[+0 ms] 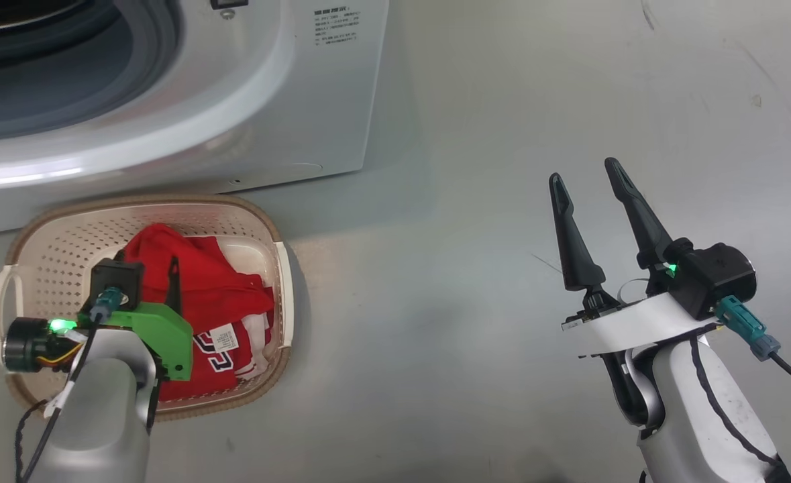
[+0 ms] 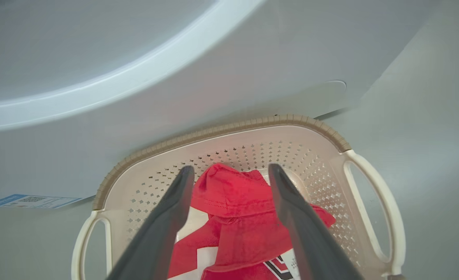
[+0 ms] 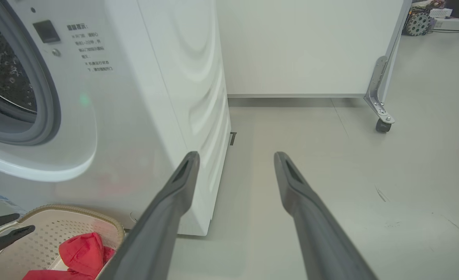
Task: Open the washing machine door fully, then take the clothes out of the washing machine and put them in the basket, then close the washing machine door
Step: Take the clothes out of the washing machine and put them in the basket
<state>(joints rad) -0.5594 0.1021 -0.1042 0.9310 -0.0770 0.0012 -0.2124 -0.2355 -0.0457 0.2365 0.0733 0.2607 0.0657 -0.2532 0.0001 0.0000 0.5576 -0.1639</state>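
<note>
Left wrist view: the left hand [image 2: 230, 171] hangs wide open over the red clothes [image 2: 233, 217] lying in the basket [image 2: 221, 130], just in front of the washing machine [image 1: 268, 100]. The right hand [image 1: 583, 171] is wide and empty too. The clothes step looks done. Next, a hand must push the door shut.

White front-loading washing machine [image 1: 301, 87] with round grey-gasketed opening uncovered, cream perforated basket [image 1: 53, 248] with brown rim standing upright just before it, red-and-white clothes [image 1: 214, 288] heaped inside
</note>
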